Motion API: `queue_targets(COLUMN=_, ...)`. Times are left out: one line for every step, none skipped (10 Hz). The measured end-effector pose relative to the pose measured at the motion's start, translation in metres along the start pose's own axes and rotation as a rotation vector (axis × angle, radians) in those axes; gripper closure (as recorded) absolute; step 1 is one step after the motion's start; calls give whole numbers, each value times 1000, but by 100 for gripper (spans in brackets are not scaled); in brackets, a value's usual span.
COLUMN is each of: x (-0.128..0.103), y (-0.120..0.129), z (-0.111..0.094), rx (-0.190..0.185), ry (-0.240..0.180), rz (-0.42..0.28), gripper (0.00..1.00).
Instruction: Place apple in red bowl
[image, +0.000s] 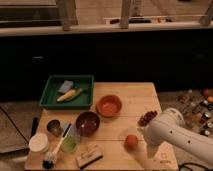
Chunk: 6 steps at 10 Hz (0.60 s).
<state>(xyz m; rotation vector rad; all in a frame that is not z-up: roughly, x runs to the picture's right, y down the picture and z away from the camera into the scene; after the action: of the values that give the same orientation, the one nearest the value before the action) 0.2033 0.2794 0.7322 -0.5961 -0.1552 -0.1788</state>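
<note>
Camera view shows a wooden table (131, 96) in front of a dark counter, with the robot's white arm (175, 134) reaching in from the lower right corner. The arm bends over the table's right edge and turns downward, so the gripper (151, 151) hangs low over the front right part of the table. How far it is open cannot be told, and nothing can be seen in its hold. The apple (131, 142) lies on the bare wood just to the left of the gripper, close beside it but apart from it, near the front edge of the table. The red bowl (109, 105) sits further back and to the left of the apple, around the middle of the table, and looks empty. A dark bowl (87, 123) stands just beside the red bowl, to its front left. A bunch of grapes (147, 118) lies behind the apple, next to the bend of the arm. At the back left is a green tray (68, 77) holding a blue sponge (65, 86) and a yellow item that looks like a banana (69, 95). Along the front left stand a metal cup (54, 127), a white tub (38, 142), a green cup (70, 145), a brush (50, 161) and a tan block (88, 156).
</note>
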Motion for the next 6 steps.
queue_targets(x=-4, y=-3, z=3, rx=-2, ry=-2, rz=-8, gripper=20)
queue_targets(x=-9, y=-7, z=8, rx=-4, ry=-9, rz=-18, gripper=20)
queue_targets(x=-14, y=-10, z=11, rx=-4, ry=-11, rz=-25, gripper=20)
queue_targets(x=-21, y=-13, z=14, rx=-5, ry=-18, rz=-37, gripper=20)
queue_targets(x=-26, y=-15, z=17, rx=-6, ry=-22, rz=-47, gripper=20)
queue_targets(x=-30, y=-17, z=20, rx=-10, ry=-28, rz=-54, gripper=20)
